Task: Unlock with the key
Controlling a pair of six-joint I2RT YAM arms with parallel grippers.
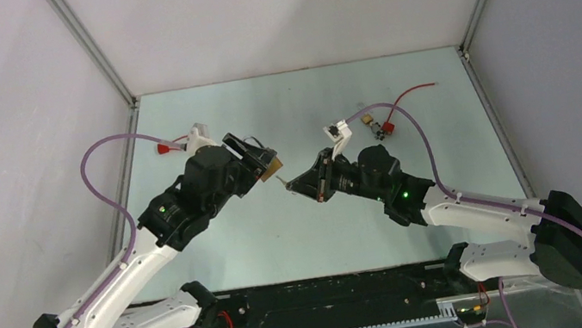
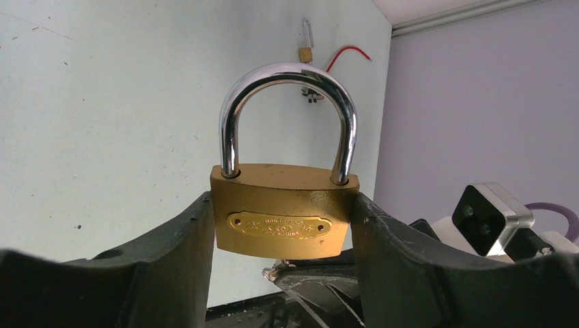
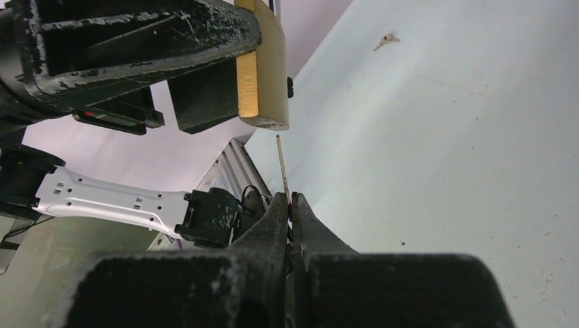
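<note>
Left gripper [image 2: 283, 229] clamps padlock [image 2: 283, 195] by its sides, leaving the keyhole end exposed. Right gripper [image 3: 290, 205] pinches key [image 3: 281, 164], blade projecting beyond its tips, just short of the padlock's underside, seemingly lined up for insertion.

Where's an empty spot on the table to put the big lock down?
Bare table lies between both arms, before the black rail. The strip by the back wall is free too. Crowded: the middle, around the padlock and key, and far right by the small padlock and red tag.
</note>
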